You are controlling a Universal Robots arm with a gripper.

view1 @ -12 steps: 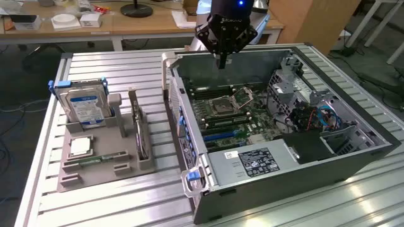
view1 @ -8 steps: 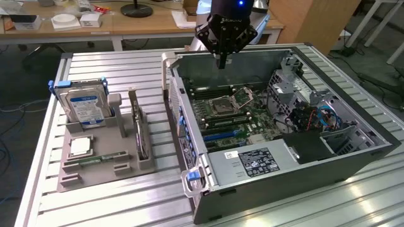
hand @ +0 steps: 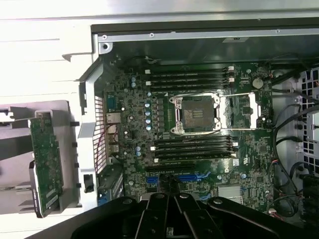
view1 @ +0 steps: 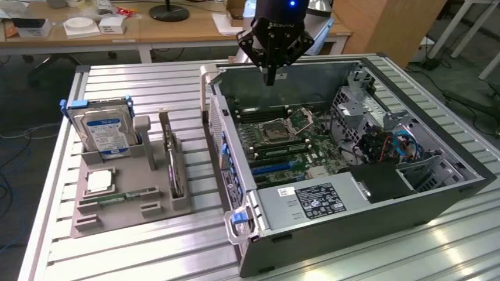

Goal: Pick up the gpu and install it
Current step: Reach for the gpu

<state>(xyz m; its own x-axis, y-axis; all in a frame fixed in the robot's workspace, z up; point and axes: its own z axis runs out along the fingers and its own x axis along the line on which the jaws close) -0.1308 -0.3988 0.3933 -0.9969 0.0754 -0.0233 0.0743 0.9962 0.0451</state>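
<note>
This looks like a robotics lab: a ribbed aluminium desk [view1: 140, 82] carries an opened black computer tower [view1: 352, 234] and a grey parts holder [view1: 133, 172], with cluttered wooden desks [view1: 180, 32] far behind.

In the exterior view the arm [view1: 273, 12] is cut off at twelve o'clock. At nine o'clock the words on the hard drive [view1: 105, 132] are too small to read. Next to it, the gray holder [view1: 133, 202] hides the bottom edge of the gpu [view1: 175, 170].

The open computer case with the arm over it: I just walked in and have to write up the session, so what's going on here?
The robot arm's gripper hangs shut and empty above the open computer case, over its motherboard. The gpu stands on edge in the grey holder beside the case, next to the hard drive, not yet picked up.
</note>
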